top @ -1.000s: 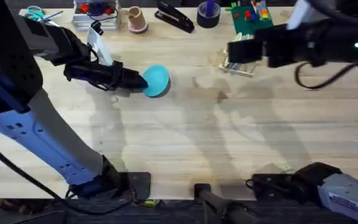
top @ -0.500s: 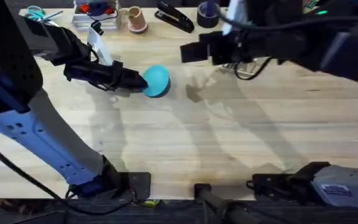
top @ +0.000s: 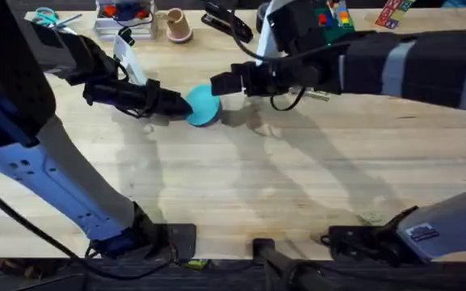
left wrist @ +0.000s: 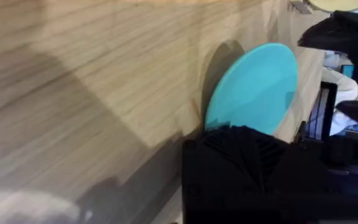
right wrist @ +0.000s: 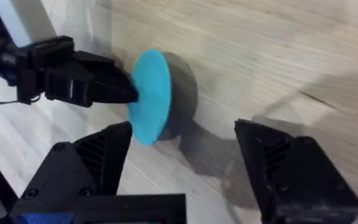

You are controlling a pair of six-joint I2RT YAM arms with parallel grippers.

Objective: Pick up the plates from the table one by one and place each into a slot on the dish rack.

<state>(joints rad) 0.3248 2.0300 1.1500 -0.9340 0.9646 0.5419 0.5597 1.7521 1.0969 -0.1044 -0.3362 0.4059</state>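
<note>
Your left gripper is clamping its jaws on the edge of the blue plate, and it is holding the plate tilted up from the table, so that the far rim is standing free in the air. This seems to be a hand-over position: the free rim is offered toward the other arm. Your right gripper is facing that rim with its jaws wide apart, one finger on each side of the line to the plate but not touching it yet. In the overhead view it is hovering just beside the plate, reaching across from the right side.

I think the next move is asking you to slide the open jaws over the free rim before the left gripper is letting go; a thin disc can slip if the grip is shallow.

Around them, the light wood table is lying bare in the middle. Along the far edge, a stapler, a small cup and scissors are lying.
</note>
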